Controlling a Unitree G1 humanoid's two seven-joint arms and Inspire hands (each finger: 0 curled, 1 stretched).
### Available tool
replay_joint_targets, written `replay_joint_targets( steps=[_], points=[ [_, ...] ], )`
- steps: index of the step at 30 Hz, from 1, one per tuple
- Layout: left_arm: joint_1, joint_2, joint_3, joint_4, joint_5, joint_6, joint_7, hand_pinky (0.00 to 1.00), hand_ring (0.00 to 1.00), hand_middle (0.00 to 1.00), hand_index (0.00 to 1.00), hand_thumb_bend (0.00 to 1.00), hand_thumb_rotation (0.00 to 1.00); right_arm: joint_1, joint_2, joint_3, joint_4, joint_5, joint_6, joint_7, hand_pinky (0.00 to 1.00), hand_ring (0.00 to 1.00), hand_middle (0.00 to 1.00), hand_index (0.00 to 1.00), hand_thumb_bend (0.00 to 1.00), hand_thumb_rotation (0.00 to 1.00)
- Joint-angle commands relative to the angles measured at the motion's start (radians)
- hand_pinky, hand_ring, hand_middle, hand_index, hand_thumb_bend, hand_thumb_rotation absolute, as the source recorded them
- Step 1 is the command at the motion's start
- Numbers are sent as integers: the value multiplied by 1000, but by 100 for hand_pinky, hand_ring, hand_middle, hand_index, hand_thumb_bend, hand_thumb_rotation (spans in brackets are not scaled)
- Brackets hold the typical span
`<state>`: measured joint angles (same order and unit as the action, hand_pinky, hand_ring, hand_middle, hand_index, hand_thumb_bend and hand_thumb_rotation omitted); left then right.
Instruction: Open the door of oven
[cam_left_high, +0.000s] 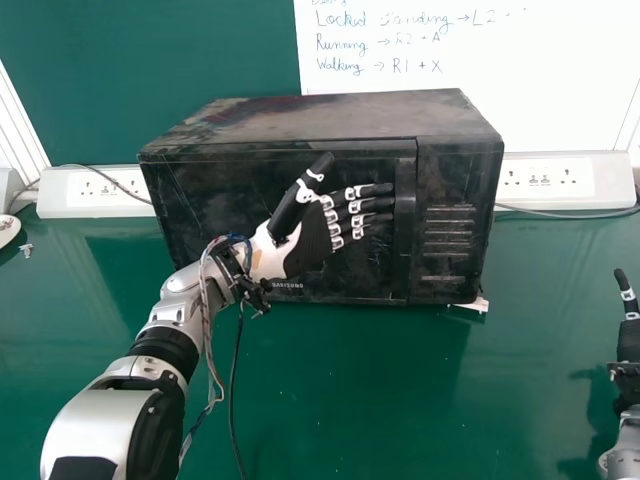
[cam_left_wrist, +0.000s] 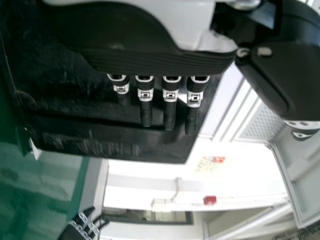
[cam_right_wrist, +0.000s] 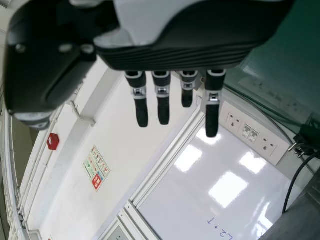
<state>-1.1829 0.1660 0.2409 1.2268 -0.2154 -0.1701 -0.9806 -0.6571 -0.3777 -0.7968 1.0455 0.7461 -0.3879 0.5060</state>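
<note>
Oven (cam_left_high: 330, 115), right in front of the robot, could slide if bumped hard, and its shut door (cam_left_high: 225, 190) could stay put if the handle (cam_left_high: 405, 225) slips past the left hand (cam_left_high: 312, 245), whose fingers (cam_left_wrist: 146, 113) are straight, hold nothing, and may not hook on.

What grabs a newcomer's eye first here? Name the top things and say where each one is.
First comes the big, scuffed black oven, door shut, mid-view on the green table. Next is the robot's left hand, stretched in front of the oven door with straight fingers, their tips by the upright handle. Behind, at upper right of the head view, stands a whiteboard with handwritten notes.
</note>
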Motion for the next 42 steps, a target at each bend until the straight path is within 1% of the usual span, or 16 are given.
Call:
replay_joint_targets(
  steps=[1,8,10,13,18,21,24,27,30,33,36,42],
  points=[
    [-18,10,-12,0,12,15,18,63,81,90,86,88,92,-12,5,-5,3,10,8,6,72,92,93,86,100,95],
    [-21,7,-19,2,23,46,80,59,77,87,85,90,89,-15,2,-6,11,10,6,1,72,91,91,85,100,94],
    [-22,5,-22,3,22,54,85,58,77,87,86,90,89,-14,2,-5,12,8,3,6,70,90,91,86,100,94],
    [-23,2,-23,6,21,70,84,59,78,88,87,89,88,-15,-1,-9,17,13,8,10,70,90,91,87,100,94],
    [-23,-10,-25,12,23,89,98,60,77,87,87,88,87,-18,1,-11,17,16,12,6,73,90,91,85,100,94],
    [-21,-21,-27,11,23,95,101,59,76,86,87,88,87,-18,2,-12,16,15,11,0,74,91,91,86,100,94],
    [-18,-32,-30,9,24,97,99,56,77,87,86,89,86,-20,1,-18,18,24,20,11,75,91,91,85,100,93],
    [-15,-41,-31,9,22,100,94,55,77,87,86,89,85,-20,-1,-15,23,20,14,11,73,90,91,85,100,93],
    [-13,-52,-26,11,16,104,86,54,78,87,86,90,85,-19,0,-13,22,20,12,15,74,91,92,86,100,94],
    [-11,-60,-23,13,14,104,89,55,78,88,86,91,85,-21,1,-12,23,17,8,3,73,90,91,85,100,94],
    [-10,-67,-20,14,13,103,103,56,79,91,87,91,85,-20,3,-10,17,17,9,3,72,90,91,86,100,95],
    [-8,-79,9,23,-22,120,77,58,81,94,90,90,86,-20,2,-11,22,17,7,8,71,90,91,86,100,95]
  ],
)
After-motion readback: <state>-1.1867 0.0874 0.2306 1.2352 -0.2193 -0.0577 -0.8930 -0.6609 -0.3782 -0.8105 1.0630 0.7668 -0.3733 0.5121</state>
